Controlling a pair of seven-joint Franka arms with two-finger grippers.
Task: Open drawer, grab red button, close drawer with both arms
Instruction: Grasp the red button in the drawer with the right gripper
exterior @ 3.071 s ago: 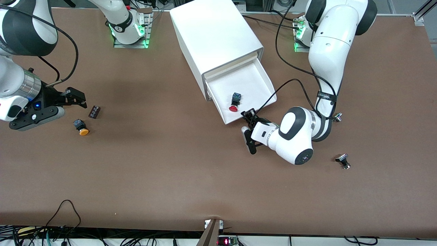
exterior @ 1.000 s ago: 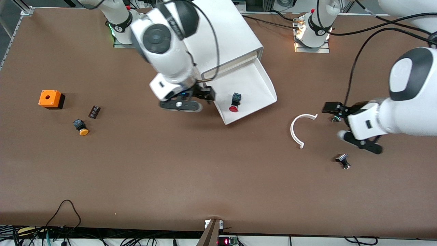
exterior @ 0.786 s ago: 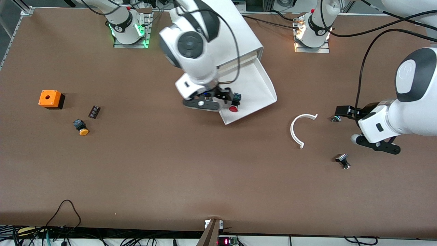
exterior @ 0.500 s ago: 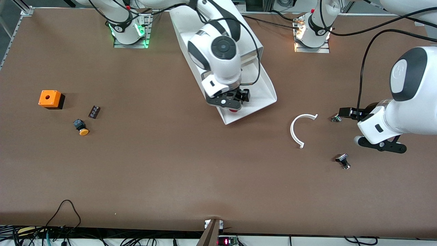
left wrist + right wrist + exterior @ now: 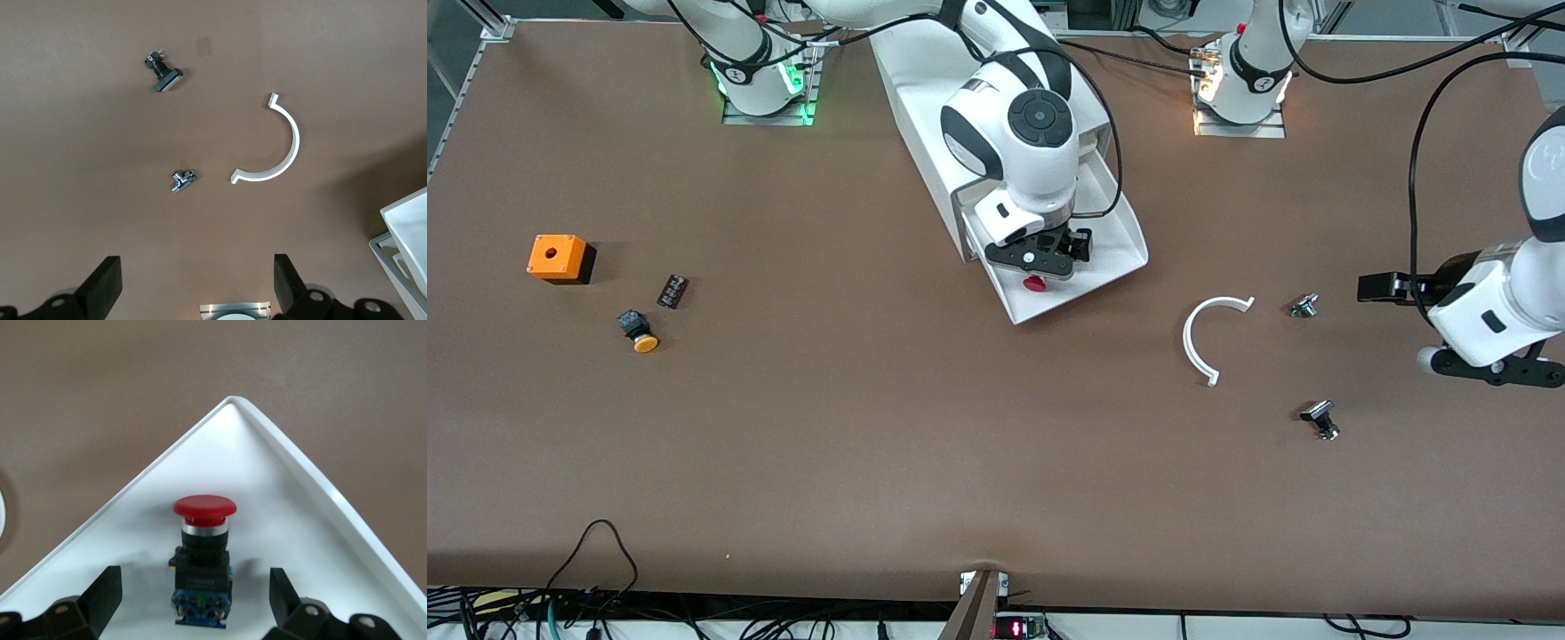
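The drawer (image 5: 1116, 233), the top one of the white cabinet (image 5: 960, 80), stands pulled out as a shallow white tray. The button (image 5: 1035, 284) lies on its side in the drawer, near the front corner, red cap toward the front camera. My right gripper (image 5: 1049, 260) hangs low over it. In the right wrist view the button (image 5: 203, 550) lies between the open fingers of that gripper (image 5: 193, 597), with a gap on each side of its dark body, inside the drawer (image 5: 287, 487). My left gripper (image 5: 1394, 324) is open and empty over bare table at the left arm's end; the left wrist view shows this gripper (image 5: 193, 283) with nothing between the fingers.
A white curved strip (image 5: 1202, 336), a small metal fitting (image 5: 1304, 306) and a black-and-silver part (image 5: 1320, 419) lie between the drawer and the left gripper. An orange box (image 5: 559, 258), a small dark block (image 5: 672, 291) and an orange-capped button (image 5: 639, 331) lie toward the right arm's end.
The right arm swung in from its own end of the table and came down with its fingers around the button. The left arm drew away from the drawer toward its own end of the table.
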